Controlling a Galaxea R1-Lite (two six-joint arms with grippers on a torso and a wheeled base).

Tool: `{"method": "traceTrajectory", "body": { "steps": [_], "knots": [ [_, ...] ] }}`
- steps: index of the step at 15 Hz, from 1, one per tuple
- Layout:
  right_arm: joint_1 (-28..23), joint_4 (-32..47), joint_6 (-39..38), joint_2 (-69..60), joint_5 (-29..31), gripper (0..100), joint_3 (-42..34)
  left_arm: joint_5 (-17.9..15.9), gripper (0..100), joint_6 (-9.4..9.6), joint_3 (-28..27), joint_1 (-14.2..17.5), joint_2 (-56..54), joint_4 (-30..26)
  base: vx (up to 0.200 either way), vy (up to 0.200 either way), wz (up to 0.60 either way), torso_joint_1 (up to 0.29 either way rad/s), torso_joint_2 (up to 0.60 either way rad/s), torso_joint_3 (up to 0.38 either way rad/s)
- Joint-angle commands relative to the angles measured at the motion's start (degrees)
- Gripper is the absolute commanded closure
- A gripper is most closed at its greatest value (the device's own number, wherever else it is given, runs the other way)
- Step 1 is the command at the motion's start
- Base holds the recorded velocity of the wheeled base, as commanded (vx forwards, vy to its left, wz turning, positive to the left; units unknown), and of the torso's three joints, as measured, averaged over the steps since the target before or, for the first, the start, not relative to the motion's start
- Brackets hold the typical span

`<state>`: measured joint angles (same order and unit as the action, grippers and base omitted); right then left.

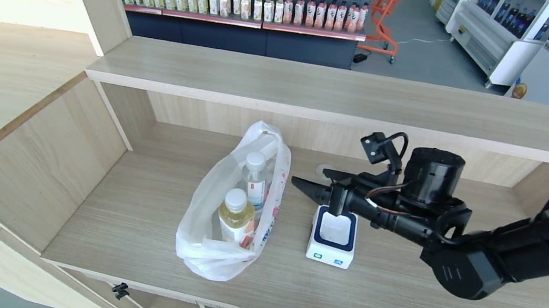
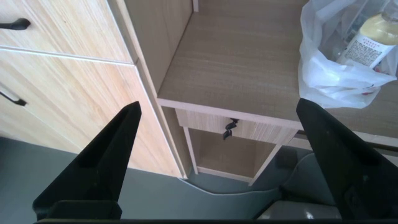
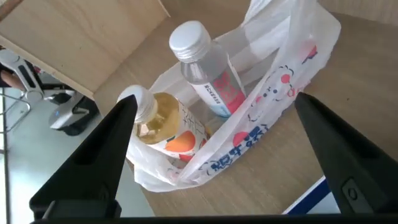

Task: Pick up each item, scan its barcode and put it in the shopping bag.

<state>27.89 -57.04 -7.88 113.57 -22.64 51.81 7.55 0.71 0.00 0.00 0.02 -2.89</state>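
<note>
right tool (image 1: pixel 314 179) spread wide, empty, near shopping bag (image 1: pixel 199 202) | left tool (image 2: pixel 217 109) spread wide, empty

Your tabletop (image 1: pixel 138 221): one shopping bag (image 1: pixel 201 208), one scanner (image 1: pixel 332 238).
You're looking at a pale wood-grain surface sunk below a higher ledge (image 1: pixel 315 88) at the back, with a wooden side panel (image 1: pixel 40 160) closing its left end. The white plastic bag stands open left of centre. The small white scanner, its window framed in dark blue, sits just to the bag's right, not touching it. A round grommet (image 1: pixel 324 170) is set into the wood behind the scanner.
</note>
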Motion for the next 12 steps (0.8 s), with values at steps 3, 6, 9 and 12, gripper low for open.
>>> {"method": "traceTrajectory", "body": {
  "steps": [3, 6, 9, 12],
  "knots": [
    [-11.1, 4.83, 1.37, -30.42, 0.31, 0, -22.45, 0.01, 0, 0.0, 0.0, 0.0, -0.02, -0.01, 0.0, 0.0, 0.0, 0.0, 0.0, 0.0],
    [-23.06, 20.3, 12.53, -54.59, 3.65, 0, -38.45, 0.01, 0, 0.0, 0.0, 0.0, -0.02, -0.01, 0.0, 0.0, 0.0, 0.0, 0.0, 0.0],
    [-24.11, 35.33, 11.21, -79.38, 17.8, 0, -46.27, 0.01, 0, 0.0, 0.0, 0.0, -0.02, -0.01, 0.0, 0.0, 0.0, 0.0, 0.0, 0.0],
    [-26.66, 54.67, 10.86, -109.52, 20.18, 0, -51.81, 0.01, 0, 0.0, 0.0, 0.0, 0.06, -0.01, 0.0, 0.0, 0.0, 0.0, 0.0, 0.0]
  ]
}}
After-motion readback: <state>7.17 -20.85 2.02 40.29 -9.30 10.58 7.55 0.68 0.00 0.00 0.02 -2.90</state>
